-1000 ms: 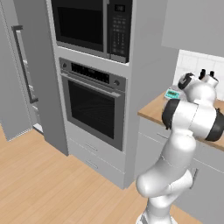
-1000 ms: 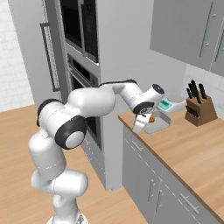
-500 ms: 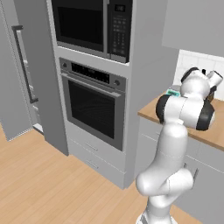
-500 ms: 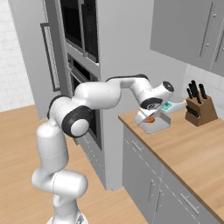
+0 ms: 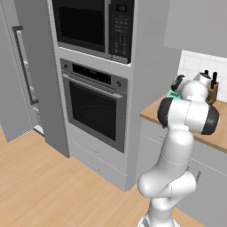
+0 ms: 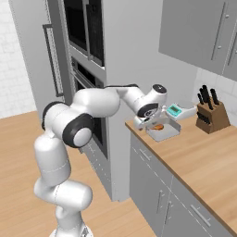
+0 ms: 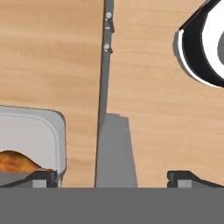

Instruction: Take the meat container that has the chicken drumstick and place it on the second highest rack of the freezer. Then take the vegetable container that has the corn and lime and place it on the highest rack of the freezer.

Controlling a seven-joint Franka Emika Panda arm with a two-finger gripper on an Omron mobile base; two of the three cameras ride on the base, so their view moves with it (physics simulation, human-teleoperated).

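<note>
Gripper (image 7: 111, 178) jaws stand wide apart over the wooden counter (image 6: 203, 152) edge, holding nothing — one finger (image 7: 41, 177) sits at the rim of the meat container (image 7: 33, 131), where the chicken drumstick (image 7: 17, 162) lies. The freezer (image 5: 24, 71) is well apart, to the side. Risk: closing from this offset could pinch only the rim — tipping or shoving the tray.

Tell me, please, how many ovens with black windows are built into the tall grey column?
2: the upper oven sits at the top of the column, and the lower oven is directly beneath it, above the drawers. None seems hidden.
</note>
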